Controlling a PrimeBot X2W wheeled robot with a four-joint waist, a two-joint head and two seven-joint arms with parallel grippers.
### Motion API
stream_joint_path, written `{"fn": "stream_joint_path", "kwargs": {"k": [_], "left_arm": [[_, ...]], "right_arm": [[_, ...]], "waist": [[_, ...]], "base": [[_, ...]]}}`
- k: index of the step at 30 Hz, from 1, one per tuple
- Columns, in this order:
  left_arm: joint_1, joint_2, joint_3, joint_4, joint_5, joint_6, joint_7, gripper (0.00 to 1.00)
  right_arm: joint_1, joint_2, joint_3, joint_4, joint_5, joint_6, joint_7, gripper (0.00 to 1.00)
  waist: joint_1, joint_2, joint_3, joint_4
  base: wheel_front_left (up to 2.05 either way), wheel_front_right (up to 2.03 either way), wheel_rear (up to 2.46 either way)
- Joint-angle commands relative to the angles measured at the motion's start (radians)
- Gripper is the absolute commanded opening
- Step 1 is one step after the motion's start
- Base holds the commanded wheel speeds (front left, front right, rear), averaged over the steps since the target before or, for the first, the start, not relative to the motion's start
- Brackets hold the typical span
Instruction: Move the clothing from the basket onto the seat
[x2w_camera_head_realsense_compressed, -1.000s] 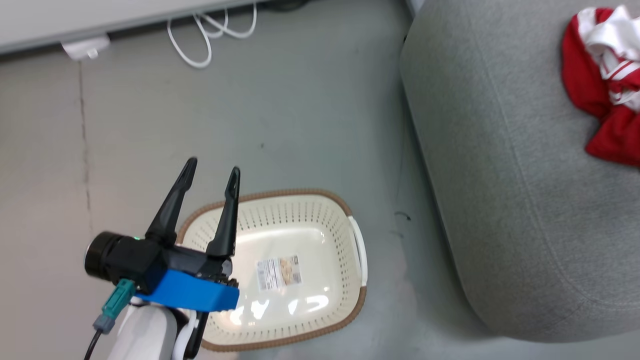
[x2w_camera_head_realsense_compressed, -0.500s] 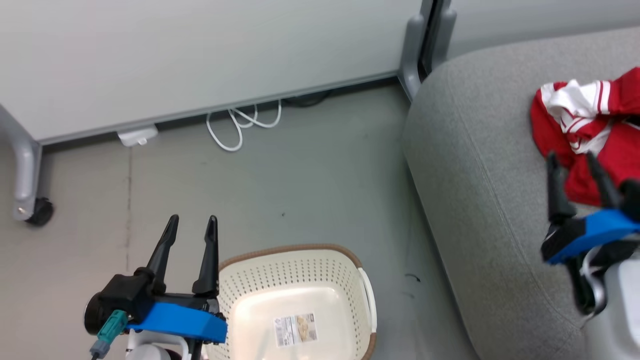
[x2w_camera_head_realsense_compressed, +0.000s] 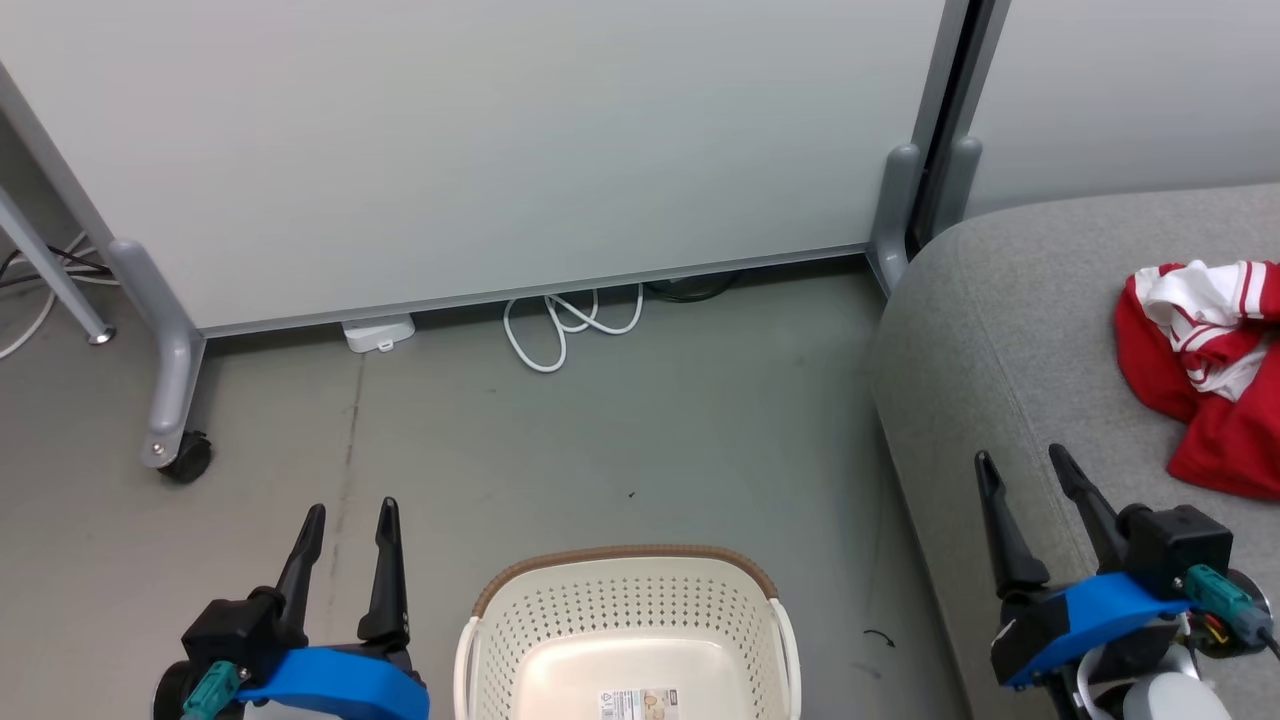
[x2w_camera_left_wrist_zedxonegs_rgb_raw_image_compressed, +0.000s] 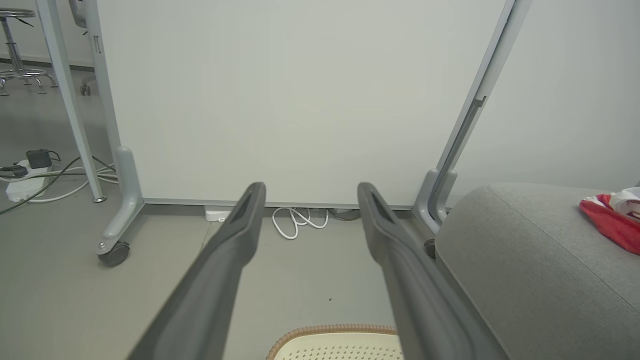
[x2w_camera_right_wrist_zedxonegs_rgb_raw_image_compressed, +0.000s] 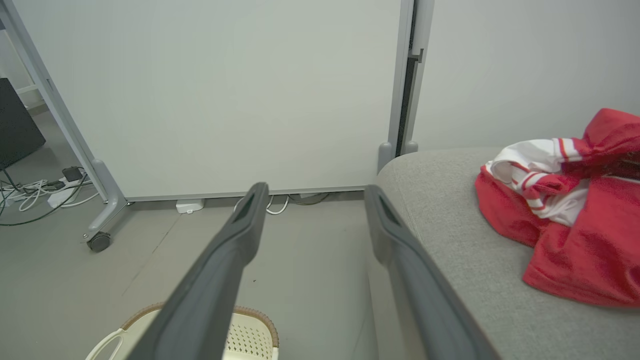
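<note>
The clothing, red with white striped trim, lies crumpled on the grey seat at the right; it also appears as clothing on the seat and clothing on the seat. The cream basket with a brown rim stands on the floor at bottom centre, holding only a label. My left gripper is open to the basket's left. My right gripper is open over the seat's left edge, left of the clothing. Both hold nothing.
A white partition panel on grey castor feet stands behind the floor area. A coiled white cable and a white plug block lie at its base. More cables lie at far left.
The head camera has tilted up, so the basket slid to the bottom and the partition came into view. My right gripper has come into view, and both grippers now sit low in the picture, open.
</note>
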Motion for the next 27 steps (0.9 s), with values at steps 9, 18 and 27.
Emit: {"fn": "stream_joint_path", "kwargs": {"k": [9,18,27], "left_arm": [[0.017,0.005,0.014,0.046,0.002,-0.001,-0.003,1.00],[0.017,0.001,0.009,0.057,0.006,-0.001,-0.003,1.00],[0.018,0.002,0.002,0.051,0.008,-0.001,-0.003,1.00]], "right_arm": [[0.086,0.027,0.012,-0.039,-0.002,0.001,0.004,1.00],[0.100,0.031,0.022,-0.048,0.016,0.001,0.008,1.00],[0.098,0.030,0.021,-0.049,0.025,0.001,0.007,1.00]], "waist": [[0.0002,0.0000,-0.028,0.021],[0.0002,0.0000,-0.026,0.017],[0.0002,0.0000,-0.023,0.016]], "base": [[0.00,0.00,0.00],[0.00,0.00,0.00],[0.00,0.00,0.00]]}}
